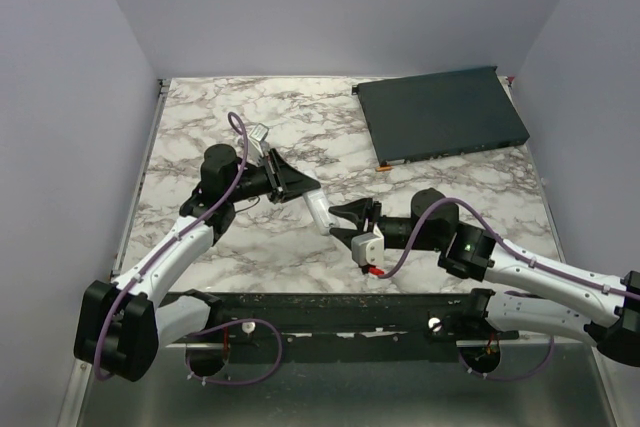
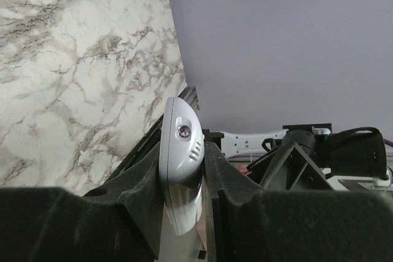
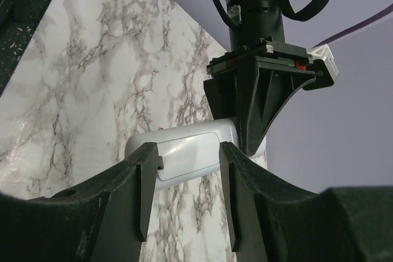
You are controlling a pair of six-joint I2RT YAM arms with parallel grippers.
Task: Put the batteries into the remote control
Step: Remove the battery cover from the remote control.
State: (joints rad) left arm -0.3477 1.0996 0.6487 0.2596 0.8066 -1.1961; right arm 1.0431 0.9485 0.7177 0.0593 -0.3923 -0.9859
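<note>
Left gripper (image 1: 305,189) clamps the remote control (image 1: 319,211), likely light, rigid and slippery, best held across its long edges; the right gripper's (image 1: 345,221) spread jaws straddle its end.

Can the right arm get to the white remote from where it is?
Probably yes. The right tool sits open right at the free end of the remote, with nothing between them. The left tool only grips the far end.
</note>
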